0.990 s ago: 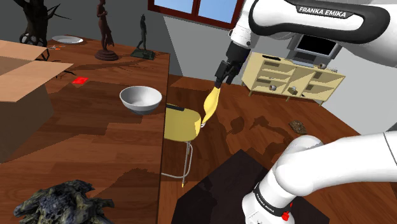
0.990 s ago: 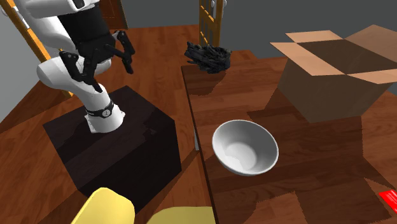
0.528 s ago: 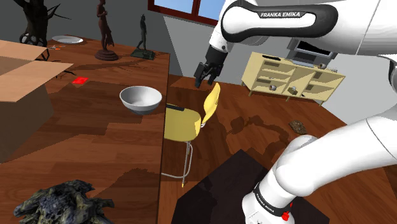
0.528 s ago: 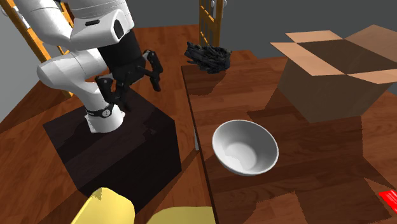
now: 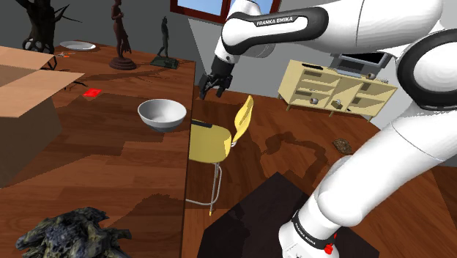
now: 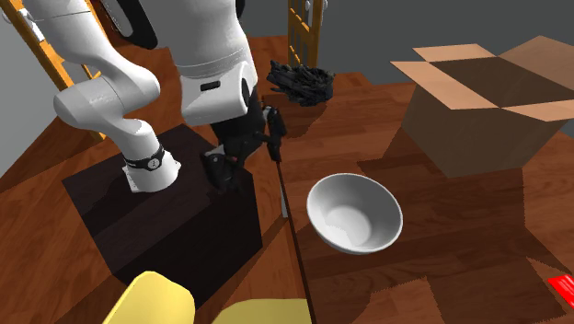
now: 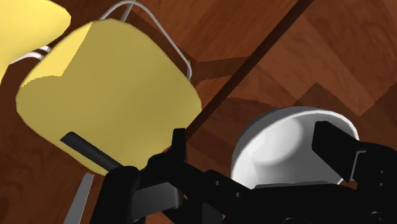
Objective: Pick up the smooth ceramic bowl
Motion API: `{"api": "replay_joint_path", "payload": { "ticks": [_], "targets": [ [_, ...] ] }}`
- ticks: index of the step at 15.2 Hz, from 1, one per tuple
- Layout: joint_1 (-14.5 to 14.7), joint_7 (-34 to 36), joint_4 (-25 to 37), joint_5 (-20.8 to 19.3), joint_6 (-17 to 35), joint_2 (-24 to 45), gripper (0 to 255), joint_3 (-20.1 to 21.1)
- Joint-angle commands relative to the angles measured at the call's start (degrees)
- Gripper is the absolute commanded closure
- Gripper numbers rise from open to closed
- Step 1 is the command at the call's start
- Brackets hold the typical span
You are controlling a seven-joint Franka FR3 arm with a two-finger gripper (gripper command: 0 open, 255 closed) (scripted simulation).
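White arm (image 5: pixel 381 146) stood up from its base (image 5: pixel 311 231), arched over at the top, then reached out long. Lettered forearm (image 5: pixel 285 26) lay near level, well behind and above the fingers (image 7: pixel 179 147). Wrist (image 5: pixel 222 64) bent downward off the forearm's end, dark joint just above the fingers. All-black gripper (image 5: pixel 210 86) hung beneath the wrist, pointing down and slightly forward. Second exterior view: last white link (image 6: pixel 216 78) directly above the fingers, hand tilted beneath it. Wrist view: two fingers well apart, jaws spread wide, tips not meeting
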Motion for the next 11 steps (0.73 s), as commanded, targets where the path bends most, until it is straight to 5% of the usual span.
{"api": "replay_joint_path", "payload": {
  "ticks": [1, 11],
  "targets": [
    [0.18, 0.61, 3.03, 0.39, 1.95, 4.38, 0, 0.24],
    [1.16, 3.83, 20.95, 1.26, 6.02, 23.86, 0, 1.06]
  ]
}}
